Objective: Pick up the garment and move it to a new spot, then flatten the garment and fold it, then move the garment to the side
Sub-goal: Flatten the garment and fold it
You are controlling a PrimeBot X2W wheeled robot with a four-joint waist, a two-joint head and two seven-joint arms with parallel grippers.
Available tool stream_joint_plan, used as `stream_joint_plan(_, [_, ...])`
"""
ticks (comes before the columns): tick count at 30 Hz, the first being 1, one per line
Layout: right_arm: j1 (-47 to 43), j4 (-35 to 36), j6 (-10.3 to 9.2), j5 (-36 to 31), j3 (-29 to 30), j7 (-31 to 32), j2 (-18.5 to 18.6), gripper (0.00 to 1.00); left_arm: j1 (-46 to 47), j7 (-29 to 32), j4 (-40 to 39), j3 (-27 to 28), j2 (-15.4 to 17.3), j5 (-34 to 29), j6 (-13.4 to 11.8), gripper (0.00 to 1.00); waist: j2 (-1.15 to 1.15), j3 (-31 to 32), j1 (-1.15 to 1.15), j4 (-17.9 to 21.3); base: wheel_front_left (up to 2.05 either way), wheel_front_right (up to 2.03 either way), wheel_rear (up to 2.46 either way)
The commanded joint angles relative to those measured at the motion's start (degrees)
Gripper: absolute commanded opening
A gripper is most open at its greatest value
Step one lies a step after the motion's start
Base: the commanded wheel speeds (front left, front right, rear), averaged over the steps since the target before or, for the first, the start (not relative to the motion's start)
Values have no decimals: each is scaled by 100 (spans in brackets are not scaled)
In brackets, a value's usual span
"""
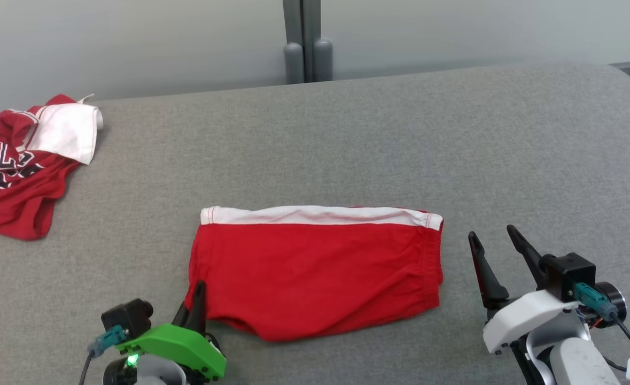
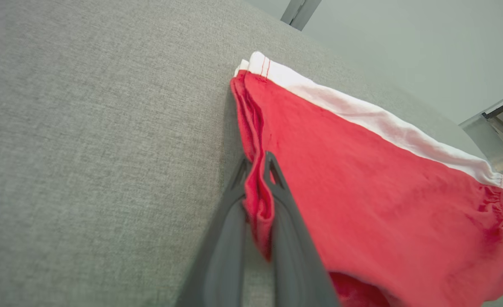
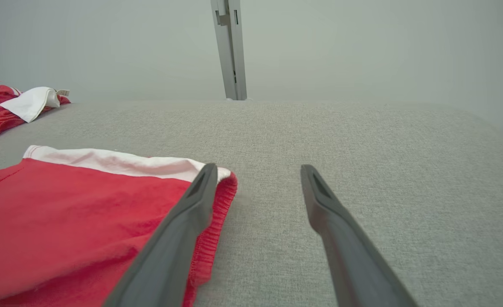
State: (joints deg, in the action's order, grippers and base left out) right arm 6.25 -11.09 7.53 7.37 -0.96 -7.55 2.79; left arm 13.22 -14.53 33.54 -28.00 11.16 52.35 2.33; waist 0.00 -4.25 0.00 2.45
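One edge is held: the left pincer (image 2: 257, 168) is clenched on the left side fold of the garment (image 1: 315, 272). The garment lies folded flat on the counter (image 1: 347, 139), near the front, white band (image 1: 315, 215) away. Right pincer (image 1: 492, 234) is released, just beside the right hem (image 1: 436, 262). Judged: move aside pending. The right hem should be gripped through all layers, and both sides lifted level, so the fold is kept

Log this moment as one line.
garment: folded, flat on grey surface | left gripper: shut on its left edge | right gripper: open, holding nothing
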Motion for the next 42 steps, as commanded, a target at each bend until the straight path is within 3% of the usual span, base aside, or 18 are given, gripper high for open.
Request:
stream_joint_plan(1, [-99,-26,-8,20,-7,-8,20,100,-126,-22,-51,28,-23,0,-39,0,0,86,0,-73,0,0,0])
stream_joint_plan(4, [-85,-81,-8,59,-21,-36,19,100,-268,-40,-128,54,-56,-18,-84,0,0,95,0,-53,0,0,0])
stream_joint_plan(5, [-75,-99,-8,65,-25,-45,20,100,-293,-44,-143,61,-58,-30,-86,9,0,93,0,-44,0,0,0])
stream_joint_plan(7, [-38,-136,-8,69,-34,-54,20,100,-325,-51,-186,77,-53,-76,-89,51,0,85,0,-20,0,0,0])
stream_joint_plan(8, [-14,-156,-8,76,-38,-58,19,100,-333,-57,-219,83,-39,-122,-100,99,0,81,0,-6,0,0,0])
stream_joint_plan(20, [107,-313,-8,117,-75,-143,19,100,-392,-61,-1201,873,-29,-1032,-174,100,0,164,0,36,0,0,0])
stream_joint_plan(29, [84,-672,-8,268,-236,-91,19,100,-584,-62,-1412,1029,-221,-1340,-41,100,0,255,0,-192,0,0,0])
stream_joint_plan(42, [667,-2623,-8,698,-613,-53,19,100,-695,-62,-1408,1197,-396,-1604,77,100,0,130,0,-713,0,0,0])
